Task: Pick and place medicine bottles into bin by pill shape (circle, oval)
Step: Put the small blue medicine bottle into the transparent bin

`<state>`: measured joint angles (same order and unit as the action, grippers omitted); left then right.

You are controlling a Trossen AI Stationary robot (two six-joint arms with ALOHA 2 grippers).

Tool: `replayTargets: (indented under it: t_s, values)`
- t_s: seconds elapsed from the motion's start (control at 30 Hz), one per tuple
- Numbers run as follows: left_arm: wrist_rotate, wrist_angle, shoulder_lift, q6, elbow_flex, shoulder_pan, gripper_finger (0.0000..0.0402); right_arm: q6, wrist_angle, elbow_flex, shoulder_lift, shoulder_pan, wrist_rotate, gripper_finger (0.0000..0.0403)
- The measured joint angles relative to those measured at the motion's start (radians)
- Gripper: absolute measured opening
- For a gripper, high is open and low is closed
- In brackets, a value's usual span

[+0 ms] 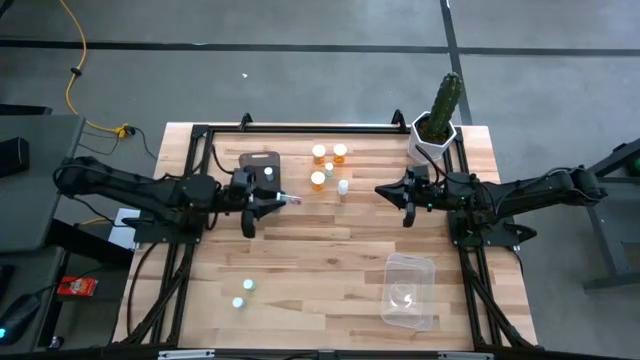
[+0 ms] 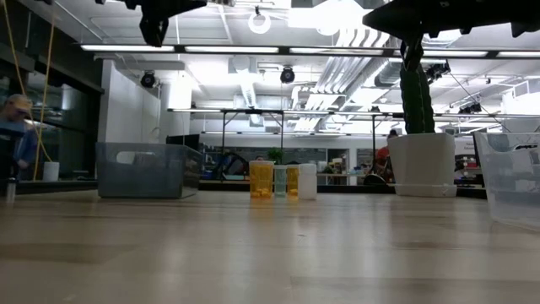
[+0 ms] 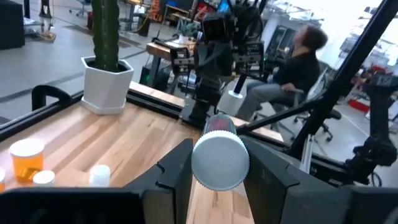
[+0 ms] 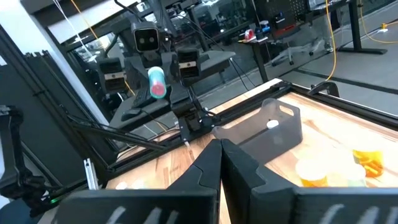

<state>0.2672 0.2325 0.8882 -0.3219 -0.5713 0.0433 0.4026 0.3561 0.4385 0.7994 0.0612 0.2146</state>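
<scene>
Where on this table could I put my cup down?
The bare wood between the two loose bottles and the clear bin is free. It's crowded around the bottle cluster, between the dark bin and the cactus, where both arms hang.

Bright ceiling lights [image 2: 337,15] glare white in the low view, the wooden table [image 2: 270,253] looks blurry up close, and the person [image 3: 298,62] is fuzzy.
</scene>
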Motion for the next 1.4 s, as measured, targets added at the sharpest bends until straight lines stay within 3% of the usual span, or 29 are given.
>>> replayTargets:
  t_s: [0.2, 0.37, 0.53, 0.77, 1.13, 1.4]
  values:
    - [0.0, -0.007, 0.042, 0.0, -0.002, 0.0, 0.0108, 0.076, 0.02, 0.001, 0.009, 0.0, 0.0, 0.0001]
    - [-0.049, -0.083, 0.164, -0.017, -0.053, -0.013, 0.0108, 0.104, -0.098, 0.103, 0.123, 0.014, -0.006, 0.0018]
    - [-0.142, -0.231, 0.332, 0.06, -0.192, -0.035, 0.0108, 0.06, -0.218, 0.259, 0.302, 0.031, -0.022, 0.0074]
    - [-0.23, -0.268, 0.489, 0.15, -0.332, -0.078, 0.0108, -0.06, -0.361, 0.426, 0.503, 0.044, -0.078, 0.0156]
    - [-0.238, -0.293, 0.526, 0.142, -0.369, -0.132, 0.0108, -0.116, -0.383, 0.549, 0.671, 0.043, -0.166, 0.0179]
    - [-0.238, -0.3, 0.526, 0.134, -0.369, -0.142, 0.0108, -0.116, -0.4, 0.583, 0.719, 0.043, -0.059, 0.0179]
